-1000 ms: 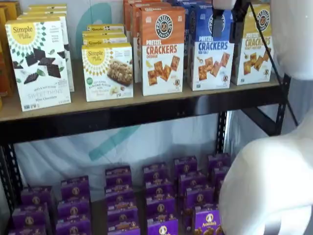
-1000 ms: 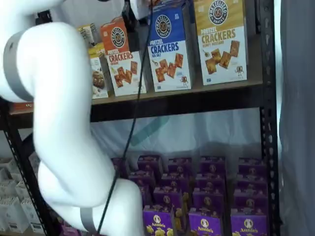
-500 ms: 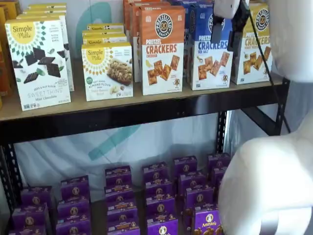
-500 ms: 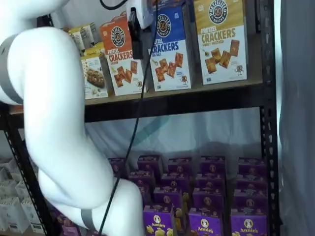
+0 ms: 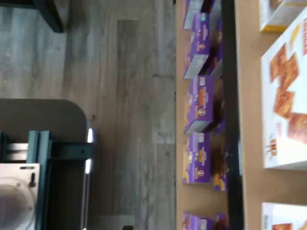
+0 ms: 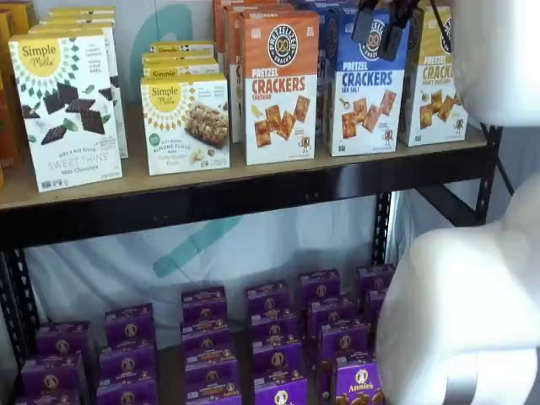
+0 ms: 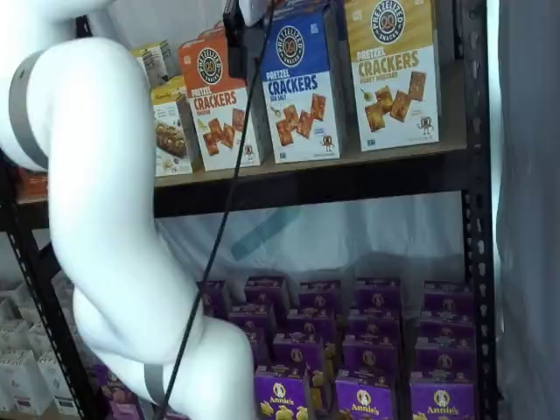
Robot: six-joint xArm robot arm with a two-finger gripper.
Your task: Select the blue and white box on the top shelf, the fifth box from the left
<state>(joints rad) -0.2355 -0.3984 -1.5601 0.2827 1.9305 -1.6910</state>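
Note:
The blue and white box (image 6: 364, 89) stands upright on the top shelf (image 6: 211, 201), between an orange-topped and a yellow-topped box; both shelf views show it (image 7: 302, 87). My gripper (image 6: 380, 32) hangs in front of the box's blue top, its two black fingers apart with the round logo showing between them, holding nothing. In a shelf view only one black finger (image 7: 234, 35) shows, side-on, just left of the box. The wrist view shows the shelf's tan board (image 5: 249, 110) and the white lower halves of cracker boxes; I cannot tell which.
The orange-topped Cheddar box (image 6: 281, 84) and the yellow-topped box (image 6: 439, 84) flank the target closely. Simple Mills boxes (image 6: 67, 110) stand further left. Purple boxes (image 6: 270, 337) fill the lower shelf. My white arm (image 7: 105, 219) and its cable (image 7: 229, 210) hang before the shelves.
My gripper has risen and shifted a little left, from the right edge of the box's blue top to in front of it. The boxes have not moved.

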